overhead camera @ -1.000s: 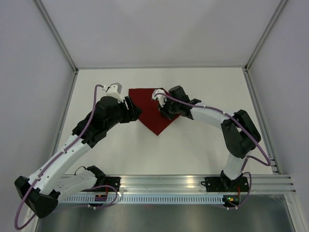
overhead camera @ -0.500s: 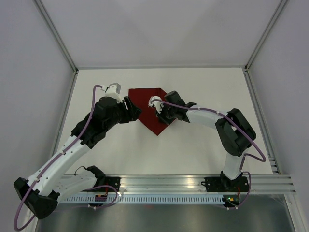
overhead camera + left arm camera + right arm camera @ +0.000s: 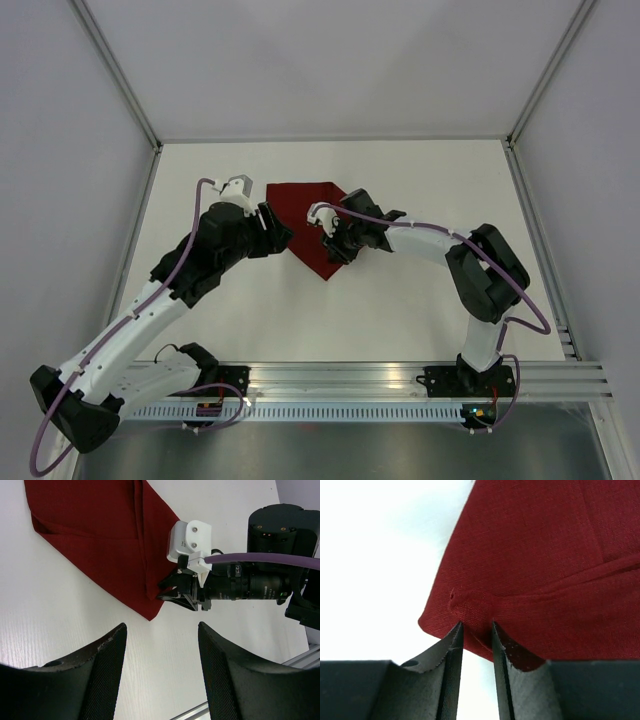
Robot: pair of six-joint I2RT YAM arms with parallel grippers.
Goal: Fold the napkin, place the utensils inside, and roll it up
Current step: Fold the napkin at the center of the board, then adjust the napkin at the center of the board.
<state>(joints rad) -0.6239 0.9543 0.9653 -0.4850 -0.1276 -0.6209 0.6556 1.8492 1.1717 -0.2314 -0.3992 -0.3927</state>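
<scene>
Top view, napkin: the dark red napkin (image 3: 305, 205) lies flat on the white table (image 3: 420, 310), towards the far side and roughly midway between the two arms. It is folded into a wedge with its point towards me.
Top view, arms: the left gripper (image 3: 285, 232) sits just beside the cloth's left edge. The right gripper (image 3: 332, 250) is over the right edge, near the point.
Left wrist view, tool: the left gripper (image 3: 161, 630) stands wide with only bare table between its fingers, holding nothing.
Left wrist view, cloth: the napkin (image 3: 100, 535) shows a straight crease and doubled layers. The right gripper (image 3: 170, 591) touches its edge close to the tip.
Right wrist view, tool: the right gripper (image 3: 476, 630) is narrow, and a small pucker of the napkin (image 3: 545, 555) sits at its fingertips. I cannot tell whether the cloth is gripped or merely lying in the gap.
Right wrist view, cloth: thin woven fabric, a soft ridge running across, edges fairly even.
Progress: I judge folding to be largely done or just finishing.
Left to do: no fork shows in any view, so placing it and rolling remain.
</scene>
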